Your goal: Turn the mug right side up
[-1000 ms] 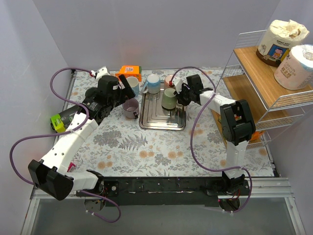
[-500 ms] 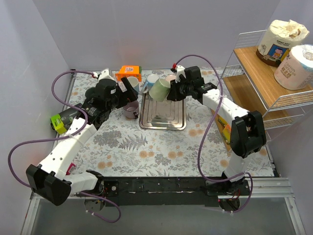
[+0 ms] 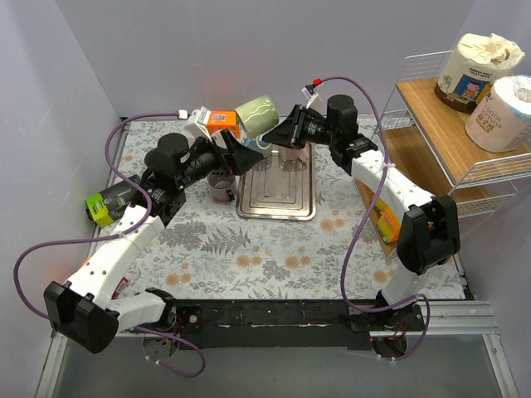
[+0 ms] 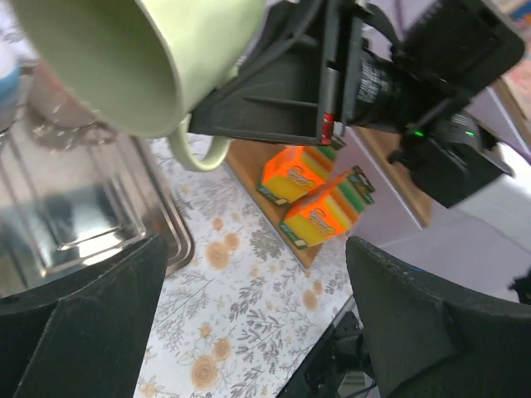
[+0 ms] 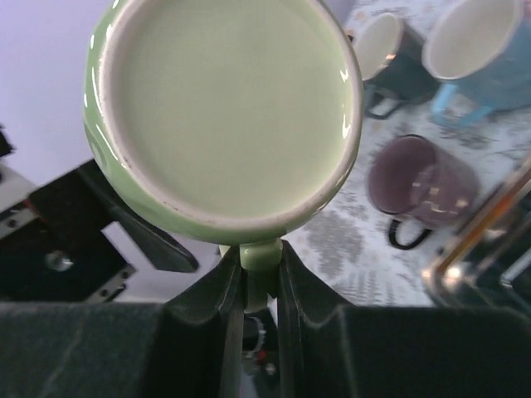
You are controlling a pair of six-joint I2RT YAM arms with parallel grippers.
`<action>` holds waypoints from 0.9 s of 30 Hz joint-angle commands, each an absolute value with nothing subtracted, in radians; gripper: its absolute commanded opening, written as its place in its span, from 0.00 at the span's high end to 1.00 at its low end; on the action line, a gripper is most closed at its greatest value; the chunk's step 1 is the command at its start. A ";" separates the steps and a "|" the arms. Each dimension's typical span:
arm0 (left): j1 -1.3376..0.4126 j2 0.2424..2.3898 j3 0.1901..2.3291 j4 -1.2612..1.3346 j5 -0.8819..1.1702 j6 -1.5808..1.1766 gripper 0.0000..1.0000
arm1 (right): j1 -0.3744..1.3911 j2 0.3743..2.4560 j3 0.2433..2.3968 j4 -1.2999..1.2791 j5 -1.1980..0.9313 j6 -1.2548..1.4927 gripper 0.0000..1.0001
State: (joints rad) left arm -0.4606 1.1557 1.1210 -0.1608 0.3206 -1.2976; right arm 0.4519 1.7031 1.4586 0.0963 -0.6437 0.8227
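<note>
Top external view: one green mug (image 3: 259,114) hangs on its side in the air above the far end of the single metal tray (image 3: 276,199). The right fingers (image 5: 228,290) are clamped on its handle. The left fingers (image 4: 91,315) stand wide apart just beside it, holding nothing. Five more mugs sit toward the table's far edge: a purple mug (image 5: 423,182), a blue mug (image 5: 481,50) and a dark mug (image 5: 390,50), the last two mouth up, and a blue and a pink one upside down on the tray. At the right edge a wire shelf (image 3: 431,157) carries two paper rolls (image 3: 477,62) on top and two sponges (image 4: 290,174) lower down.
</note>
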 commanded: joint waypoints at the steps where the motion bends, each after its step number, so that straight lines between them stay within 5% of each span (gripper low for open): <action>1: -0.462 1.169 1.167 -0.006 0.505 -1.289 0.14 | 0.453 1.675 1.502 0.521 -0.810 1.252 0.99; 7: -0.462 1.167 1.152 0.097 0.465 -1.359 0.32 | 0.454 1.683 1.433 0.786 -0.825 1.537 0.99; 18: -0.463 1.213 1.166 0.157 0.437 -1.437 0.35 | 0.472 1.655 1.391 0.772 -0.805 1.532 0.99; 27: -0.462 1.238 1.177 0.137 0.376 -1.482 0.51 | 0.499 1.647 1.373 0.787 -0.804 1.506 0.99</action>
